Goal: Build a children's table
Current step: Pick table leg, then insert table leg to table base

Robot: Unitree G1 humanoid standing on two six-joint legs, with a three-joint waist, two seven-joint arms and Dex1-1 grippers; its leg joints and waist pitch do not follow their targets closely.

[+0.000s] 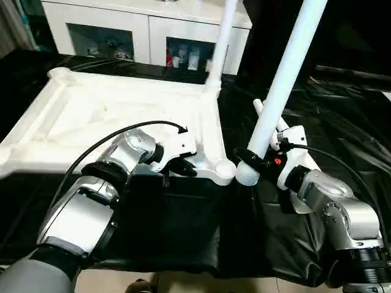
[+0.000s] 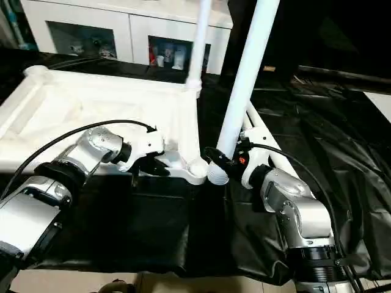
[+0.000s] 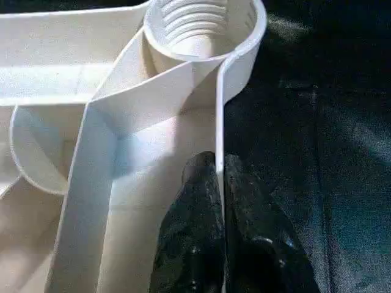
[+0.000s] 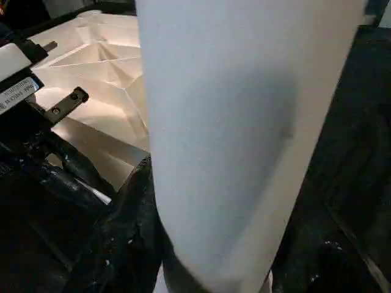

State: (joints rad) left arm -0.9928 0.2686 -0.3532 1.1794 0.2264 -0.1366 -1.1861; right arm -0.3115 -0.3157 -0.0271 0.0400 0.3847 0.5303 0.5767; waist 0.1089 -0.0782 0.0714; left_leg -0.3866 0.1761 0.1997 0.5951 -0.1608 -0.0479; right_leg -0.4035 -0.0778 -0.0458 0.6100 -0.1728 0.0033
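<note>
We see the children's table top [image 1: 116, 116] lying upside down on the black cloth [image 1: 183, 226] of the work table, ribbed underside up, toward our left and centre. Behind it stands a white cabinet [image 1: 146, 30] with glass doors. One white leg [image 1: 221, 43] already stands upright in the far right corner socket of the top.

Our left gripper [image 1: 177, 163] sits at the near edge of the top, close to its near right corner. In the left wrist view its black fingers [image 3: 189, 232] are pressed together on the thin outer wall of the top, one finger inside the wall and one outside, so the jaws are clamped on that rim. Just ahead of the fingers is the round corner socket [image 3: 201, 30], threaded inside and holding no leg.

To the right of that socket, our right gripper [image 1: 252, 160] holds a second white leg [image 1: 284, 79] near its lower end, fingers closed around the tube. The leg leans, its upper part tilting up and to the right out of view. Its ribbed, threaded end [image 1: 246, 174] hangs just beside the near right corner socket, outside it. Another white leg [image 1: 269, 119] lies on the cloth behind the right gripper.
</note>
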